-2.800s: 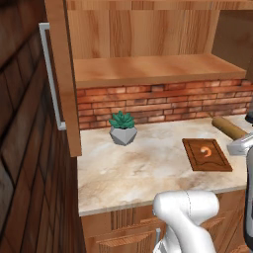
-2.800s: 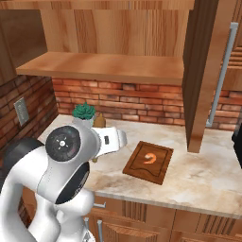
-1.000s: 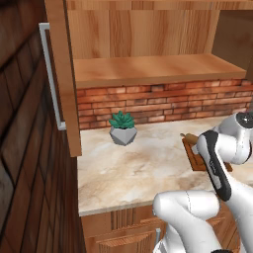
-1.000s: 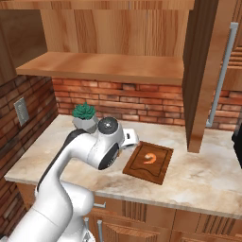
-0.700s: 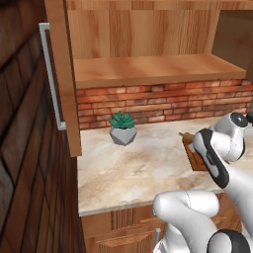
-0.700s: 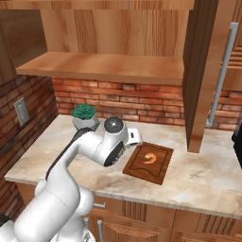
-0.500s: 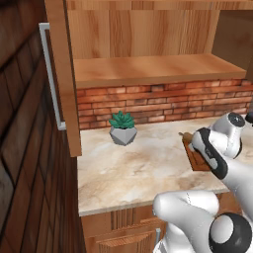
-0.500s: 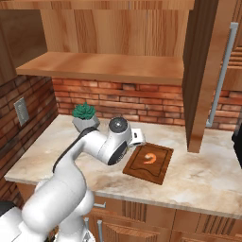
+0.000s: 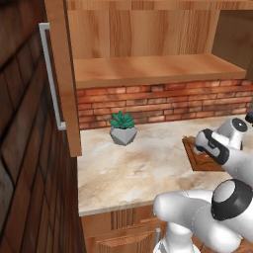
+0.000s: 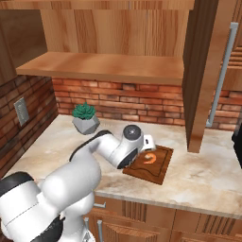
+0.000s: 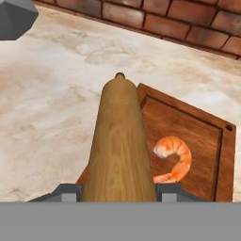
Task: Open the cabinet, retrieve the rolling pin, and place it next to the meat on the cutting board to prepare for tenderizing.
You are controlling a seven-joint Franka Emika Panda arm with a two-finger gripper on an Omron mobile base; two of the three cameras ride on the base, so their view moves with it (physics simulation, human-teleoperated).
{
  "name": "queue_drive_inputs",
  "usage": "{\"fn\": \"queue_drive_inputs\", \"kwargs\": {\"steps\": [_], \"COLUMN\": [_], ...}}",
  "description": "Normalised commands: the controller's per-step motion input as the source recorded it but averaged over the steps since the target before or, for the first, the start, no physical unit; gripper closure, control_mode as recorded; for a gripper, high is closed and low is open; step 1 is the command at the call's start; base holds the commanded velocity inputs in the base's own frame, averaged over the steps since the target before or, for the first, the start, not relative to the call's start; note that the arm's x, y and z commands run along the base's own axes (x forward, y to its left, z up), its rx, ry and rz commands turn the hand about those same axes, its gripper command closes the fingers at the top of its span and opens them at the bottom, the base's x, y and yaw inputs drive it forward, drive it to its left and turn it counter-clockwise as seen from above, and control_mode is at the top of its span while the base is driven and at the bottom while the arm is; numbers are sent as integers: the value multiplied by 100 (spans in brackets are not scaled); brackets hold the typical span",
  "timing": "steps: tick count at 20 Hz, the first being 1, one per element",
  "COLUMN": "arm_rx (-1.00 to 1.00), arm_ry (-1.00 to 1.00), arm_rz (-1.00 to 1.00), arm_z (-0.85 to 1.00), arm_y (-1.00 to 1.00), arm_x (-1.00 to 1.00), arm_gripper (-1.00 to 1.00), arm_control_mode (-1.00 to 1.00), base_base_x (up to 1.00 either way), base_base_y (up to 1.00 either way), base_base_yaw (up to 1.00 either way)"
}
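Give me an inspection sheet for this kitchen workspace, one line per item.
Surface: pale marbled countertop, brick wall behind it.
Cabinet: cabinet doors stand open; plank shelf bare.
Rolling pin: rolling pin clamped between the tool's fingers, pointing out over the far left corner of the cutting board.
Meat: meat lies on the board, beside the pin.
Clutter: small potted plant on the counter, away from the board.
Tool: tool shut on the pin, low over the board.
Cables: nothing seen.
Surroundings: wall outlet on the brick; drawer fronts below the counter.
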Motion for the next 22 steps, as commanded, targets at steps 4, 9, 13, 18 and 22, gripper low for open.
{"fn": "queue_drive_inputs", "kwargs": {"steps": [4,9,13,18,22], "arm_rx": [2,1,0,0,1], "arm_ry": [0,1,0,0,0], "arm_rz": [1,3,2,3,3], "arm_z": [-27,-29,-32,-30,-27], "arm_y": [-28,-5,0,0,-2], "arm_x": [11,2,4,7,11], "arm_gripper": [100,100,100,100,100], "arm_control_mode": [-100,-100,-100,-100,-100], "base_base_x": [0,0,0,0,0], "base_base_y": [0,0,0,0,0], "base_base_yaw": [0,0,0,0,0]}}
